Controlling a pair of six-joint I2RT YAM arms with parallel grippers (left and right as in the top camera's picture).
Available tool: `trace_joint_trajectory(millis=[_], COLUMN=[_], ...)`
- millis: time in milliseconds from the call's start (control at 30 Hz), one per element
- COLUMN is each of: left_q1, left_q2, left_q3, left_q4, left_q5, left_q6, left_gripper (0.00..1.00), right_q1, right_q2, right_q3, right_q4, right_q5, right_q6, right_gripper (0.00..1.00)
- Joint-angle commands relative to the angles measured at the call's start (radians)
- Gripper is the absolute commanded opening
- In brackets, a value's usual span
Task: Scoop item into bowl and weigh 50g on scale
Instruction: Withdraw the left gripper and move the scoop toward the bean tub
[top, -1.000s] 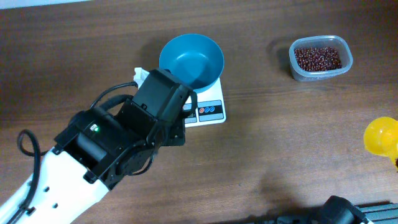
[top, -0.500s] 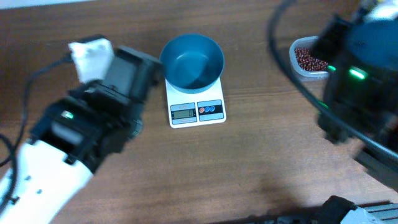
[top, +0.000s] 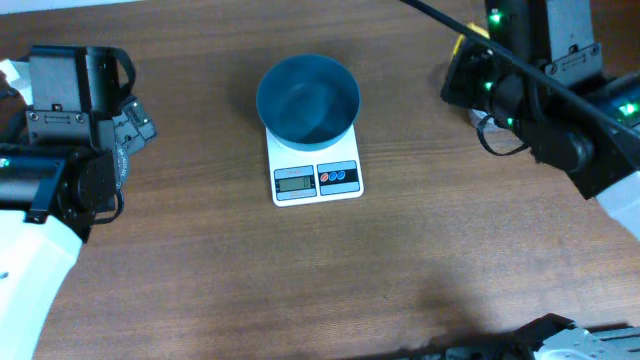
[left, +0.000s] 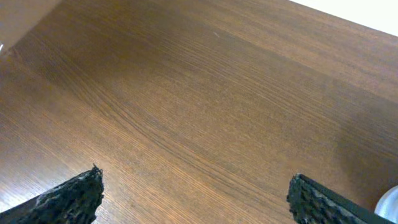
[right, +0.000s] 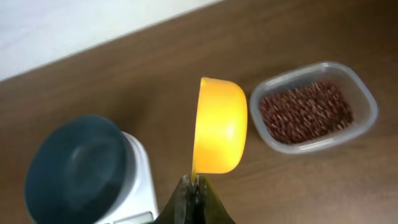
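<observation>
Holding the yellow scoop (right: 219, 134) tight, the right gripper (right: 194, 186) hung near the clear tub (right: 367, 99) of beans (right: 306, 111). The blue bowl (top: 307, 98) sat empty on the scale (top: 318, 181). The left gripper (left: 196, 186) gaped, holding nothing. Scooping beans probably came next.

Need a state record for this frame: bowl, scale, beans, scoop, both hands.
bowl: blue, empty, sitting on the scale
scale: white, reading too small to tell
beans: all in the clear tub, none in the bowl
scoop: yellow, turned on its side, inside hidden
left hand: open, empty, over bare table
right hand: shut on the scoop
</observation>
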Motion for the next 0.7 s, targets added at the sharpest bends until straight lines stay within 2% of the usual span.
trace_joint_trajectory(millis=[0,233,400,667], left_q1=[0.004,0.004,0.004,0.004], left_q2=[0.007,0.007,0.007,0.007], left_q3=[-0.002,-0.002,-0.002,-0.002], left_q4=[-0.001,-0.001,-0.001,-0.001], left_q5=[0.008,0.008,0.007,0.008], left_q6=[0.003,0.003,0.003,0.003], left_gripper=[0.99,0.99,0.99,0.99], right_q1=[-0.063,-0.08,-0.08,-0.08], right_q2=[-0.008,-0.013,-0.003,-0.001], right_q3=[0.015,0.015,0.015,0.015], right_q4=[-0.077,-0.164,-0.154,0.034], right_q5=[-0.048,-0.039,0.077,0.159], right_q6=[-0.056,-0.056,-0.031,-0.021], right_gripper=[0.04,0.04,0.04,0.04])
